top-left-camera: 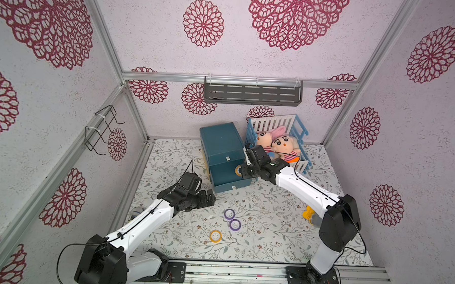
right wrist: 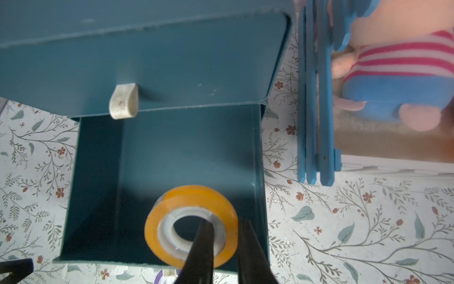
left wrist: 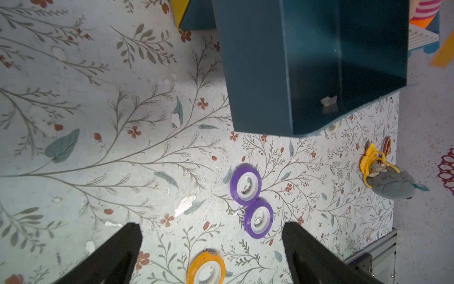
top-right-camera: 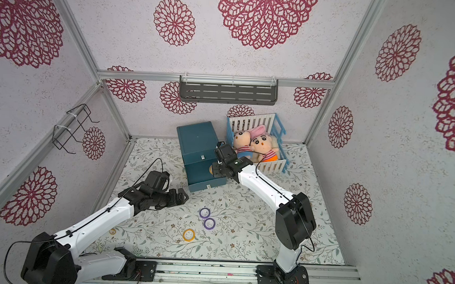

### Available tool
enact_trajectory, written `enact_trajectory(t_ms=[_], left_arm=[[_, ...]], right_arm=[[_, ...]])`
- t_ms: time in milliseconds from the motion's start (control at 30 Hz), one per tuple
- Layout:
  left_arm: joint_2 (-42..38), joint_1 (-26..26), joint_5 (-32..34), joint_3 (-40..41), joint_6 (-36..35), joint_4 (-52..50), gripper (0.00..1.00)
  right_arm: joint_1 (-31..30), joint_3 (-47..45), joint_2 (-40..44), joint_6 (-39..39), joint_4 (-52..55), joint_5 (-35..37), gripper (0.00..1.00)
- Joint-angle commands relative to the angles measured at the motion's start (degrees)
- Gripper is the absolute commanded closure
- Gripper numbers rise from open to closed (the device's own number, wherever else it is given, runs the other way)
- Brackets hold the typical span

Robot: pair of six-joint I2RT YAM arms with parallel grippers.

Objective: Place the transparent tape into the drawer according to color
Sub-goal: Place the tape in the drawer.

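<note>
Teal cabinet [top-left-camera: 221, 139], lower drawer [right wrist: 98, 184] pulled open: one orange tape roll [right wrist: 172, 204] over its interior, pinched through the core by the right gripper [right wrist: 222, 221]; floral mat [top-left-camera: 270, 229]: purple tape roll [top-left-camera: 229, 214] touching a second purple roll [top-left-camera: 235, 224], another orange roll [top-left-camera: 215, 236] nearby, left gripper [left wrist: 211, 227] spread wide, empty, above; blue crib [top-left-camera: 300, 132]: two plush dolls [top-left-camera: 281, 145].

Bright, soft and even in both top views, lit from above, without glare; only faint shadows on the floral tablecloth [top-left-camera: 258, 202]. Bowed toward the edges along the aluminium frame post [top-left-camera: 103, 34]. In the left wrist view, crisp on the cloth, dim inside the teal drawer [left wrist: 312, 73]. In the right wrist view, blurred on the striped plush doll [right wrist: 398, 81], sharper on the orange-yellow tape roll [right wrist: 196, 196].
</note>
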State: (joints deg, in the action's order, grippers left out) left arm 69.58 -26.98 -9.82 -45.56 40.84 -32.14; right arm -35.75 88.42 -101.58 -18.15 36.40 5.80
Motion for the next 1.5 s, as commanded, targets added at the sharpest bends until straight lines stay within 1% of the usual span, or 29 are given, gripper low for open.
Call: enact_trajectory(t_ms=[0,100,200,267,433,533,633,767,800,900,1033,1233,1467], left_arm=[[-0.72,-1.16,0.41,1.06,0.58,-0.33,0.03],[-0.68,-1.75,0.57,1.59,0.89,-1.04,0.03],[-0.68,-2.83,0.76,1.86,1.12,-1.73,0.03],[-0.68,-3.66,1.07,1.97,1.2,-2.38,0.03],[-0.17,-6.44,2.43,2.23,2.1,-4.13,0.03],[0.61,-9.16,2.94,2.59,3.21,-4.63,0.03],[1.82,-12.18,4.29,2.58,4.3,-5.98,0.03],[3.49,-15.08,6.51,2.15,5.67,-9.08,0.01],[3.87,-15.69,7.0,1.98,6.04,-9.78,0.01],[4.5,-16.97,7.59,1.38,7.08,-11.55,0.0],[4.68,-19.12,7.72,0.73,8.8,-13.24,0.05],[6.54,-22.72,7.73,0.3,10.96,-15.03,0.19],[10.44,-25.08,8.99,-1.41,11.21,-16.54,0.34]], right_arm=[[0.33,2.36,-0.84,1.28,-2.72,-1.3,0.87],[0.33,2.37,-1.3,1.45,-3.08,-1.81,0.7],[0.33,2.32,-1.09,1.54,-3.35,-2.11,0.58],[0.33,2.37,-0.81,1.63,-3.33,-2.27,0.54],[0.33,1.68,0.91,1.72,-3.46,-2.83,0.51],[0.33,0.17,2.92,1.69,-3.77,-3.51,0.45],[0.33,-2.16,5.67,1.87,-3.97,-4.57,0.32],[0.55,-7.09,10.72,1.98,-5.76,-6.58,0.05],[0.66,-8.28,12.1,1.86,-6.25,-7.21,0.01],[1.02,-11.23,15.38,1.58,-6.7,-8.64,0.01],[1.2,-14.64,18.73,1.1,-6.69,-9.66,0.01],[1.69,-20.27,22.82,0.54,-6.69,-9.31,0.01],[2.51,-24.64,26.14,-0.65,-7.22,-9.93,0.01]])
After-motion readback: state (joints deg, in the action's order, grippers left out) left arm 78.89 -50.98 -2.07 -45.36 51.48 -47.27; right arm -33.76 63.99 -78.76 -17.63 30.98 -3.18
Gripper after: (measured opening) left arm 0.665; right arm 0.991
